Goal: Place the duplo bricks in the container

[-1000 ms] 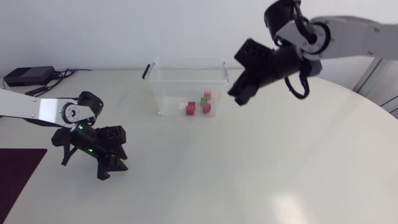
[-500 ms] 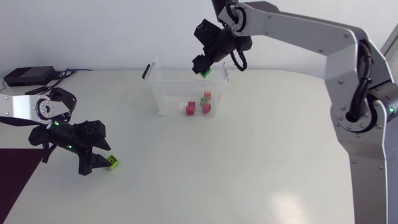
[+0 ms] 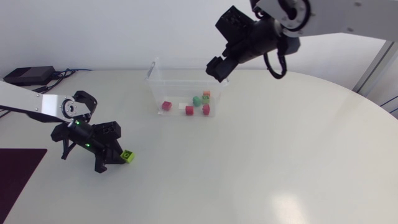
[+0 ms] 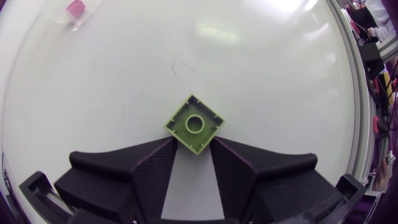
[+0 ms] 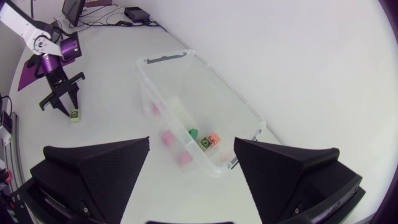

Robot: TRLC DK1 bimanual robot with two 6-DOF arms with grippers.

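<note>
While the right gripper [image 3: 217, 70] is held spread above the container [image 3: 180, 87], upper centre, a green brick [image 3: 127, 155] lies cornerwise at the left gripper's fingertips, lower left. Not yet gripped for transfer.

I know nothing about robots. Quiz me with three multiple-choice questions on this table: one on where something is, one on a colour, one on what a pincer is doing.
1. Where is the one brick outside the container?
A) on the table, just ahead of the left pincer
B) stacked on another brick
C) on the floor

2. What colour is that brick?
A) red
B) green
C) blue

3. What is the right pincer doing?
A) shut on a brick
B) open and empty
C) lying on the table

Answers:
1 A: the head view shows it on the table in front of the left pincer.
2 B: the left wrist view shows it green.
3 B: its fingers are wide apart above the container with nothing between them.
</note>
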